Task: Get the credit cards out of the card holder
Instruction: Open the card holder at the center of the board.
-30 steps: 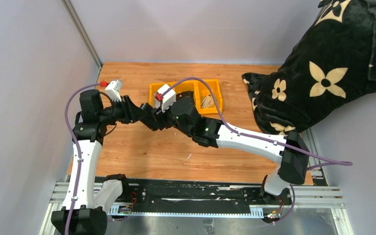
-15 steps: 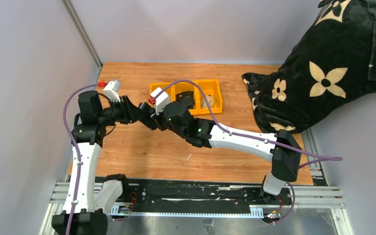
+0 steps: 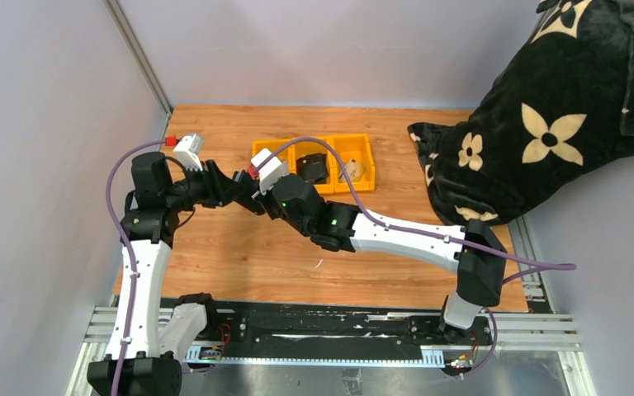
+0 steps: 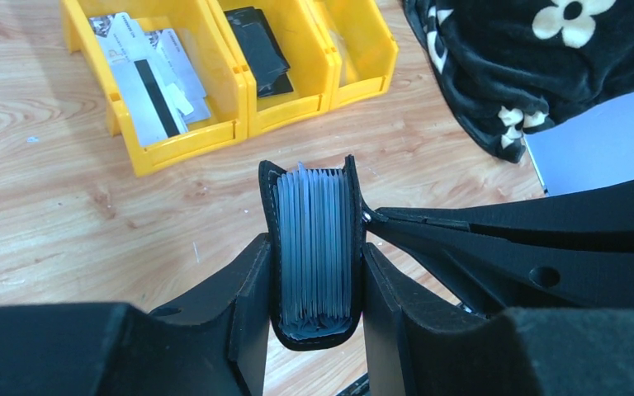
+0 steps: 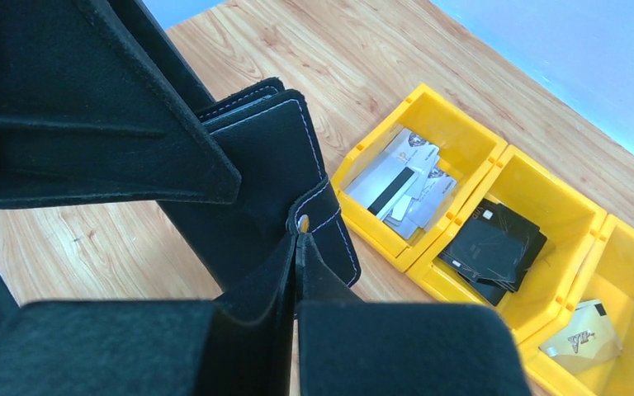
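My left gripper [image 4: 314, 257] is shut on the black card holder [image 4: 314, 186] and holds it edge-up above the wood. Grey-blue leaves fill the holder; I cannot tell cards from sleeves. My right gripper [image 5: 297, 239] is shut, its tips pinching the end of the holder's strap tab [image 5: 318, 205] by the metal snap. In the top view both grippers meet left of the tray, left gripper [image 3: 242, 191] against right gripper [image 3: 257, 198]. Silvery credit cards [image 4: 153, 78] lie in the tray's left compartment. Black cards [image 5: 491, 247] fill the middle one, and a tan-gold card [image 5: 574, 338] the right one.
The yellow three-compartment tray [image 3: 355, 137] stands on the wooden table beyond the grippers. A black blanket with cream flowers [image 3: 545, 124] is heaped at the right. Grey walls close the left and back, and a metal rail [image 3: 338, 338] runs along the near edge.
The right arm moved slightly left beside the left gripper, and its jaws closed at the strap tab. The left arm kept still with the holder.
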You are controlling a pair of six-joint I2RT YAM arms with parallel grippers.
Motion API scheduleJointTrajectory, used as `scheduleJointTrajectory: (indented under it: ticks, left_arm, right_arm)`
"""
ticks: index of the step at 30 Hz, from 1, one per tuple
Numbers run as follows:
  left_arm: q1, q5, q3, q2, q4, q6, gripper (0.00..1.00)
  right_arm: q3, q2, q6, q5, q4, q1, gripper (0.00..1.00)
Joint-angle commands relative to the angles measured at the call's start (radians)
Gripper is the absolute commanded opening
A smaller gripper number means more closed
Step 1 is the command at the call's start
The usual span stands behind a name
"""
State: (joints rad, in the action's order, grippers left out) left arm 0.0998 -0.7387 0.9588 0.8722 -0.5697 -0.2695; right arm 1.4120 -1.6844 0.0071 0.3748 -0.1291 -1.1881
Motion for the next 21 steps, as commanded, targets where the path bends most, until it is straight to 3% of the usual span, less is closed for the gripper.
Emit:
scheduleJointTrajectory:
  ticks: [1,15,21]
  left_arm:
    - [-0.001,-0.099,0.0,-0.017,-0.029,0.001,0.0]
    - [-0.001,-0.151,-0.02,-0.018,-0.049,0.029,0.0]
    - [-0.002,-0.175,-0.025,-0.019,-0.054,0.035,0.0]
  right_arm:
    - [-0.005,0.035,0.02,0.092,-0.044,0.046,0.0]
    - [-0.064,0.109,0.213,-0.059,-0.095,0.131,0.0]
    - [-0.1,0.144,0.374,-0.216,-0.141,0.196,0.0]
